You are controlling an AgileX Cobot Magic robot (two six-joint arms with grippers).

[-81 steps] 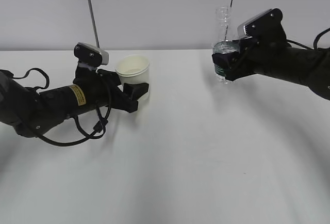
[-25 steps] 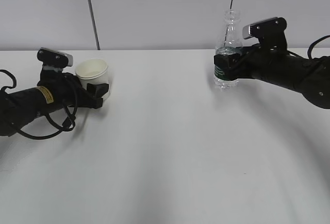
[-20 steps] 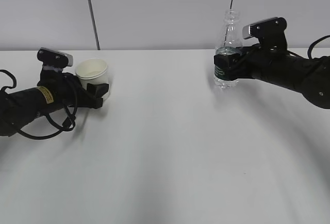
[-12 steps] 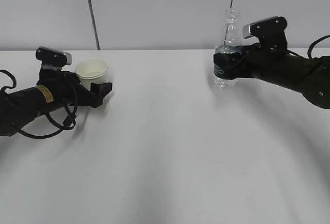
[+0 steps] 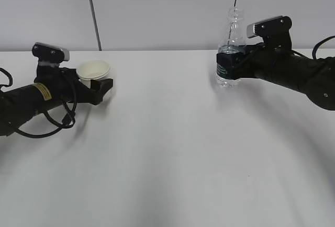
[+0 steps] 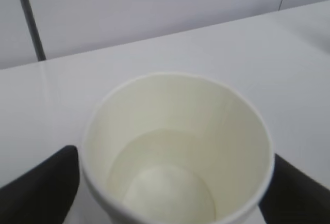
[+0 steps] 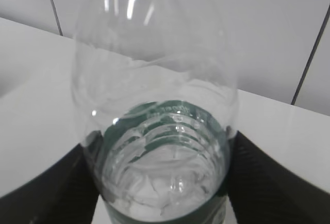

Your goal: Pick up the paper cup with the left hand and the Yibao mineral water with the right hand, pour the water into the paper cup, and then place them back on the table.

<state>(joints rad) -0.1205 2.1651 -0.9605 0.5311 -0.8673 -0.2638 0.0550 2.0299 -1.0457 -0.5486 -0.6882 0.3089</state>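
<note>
The white paper cup (image 5: pixel 93 72) stands on the white table (image 5: pixel 167 154) at the far left. In the left wrist view the cup (image 6: pixel 175 146) has a little water in it. My left gripper (image 5: pixel 99 82) is open, with one black finger (image 6: pixel 41 182) on each side of the cup and a thin gap showing. My right gripper (image 5: pixel 230 66) is shut on the green label band of the Yibao mineral water (image 5: pixel 229 46). The bottle is upright and capless at the far right, at or just above the table. The right wrist view shows the bottle (image 7: pixel 160 146) pressed between both fingers, with some water inside.
A grey wall with a dark vertical seam (image 5: pixel 93 12) runs behind the table's far edge. Loose black cables (image 5: pixel 57 122) hang from the left arm onto the table. The two arms are far apart, with bare white tabletop between them and in front.
The left arm carried the cup left and down to the table, then its fingers spread off the cup and the wrist rose slightly. The right arm holds the bottle nearly still.
</note>
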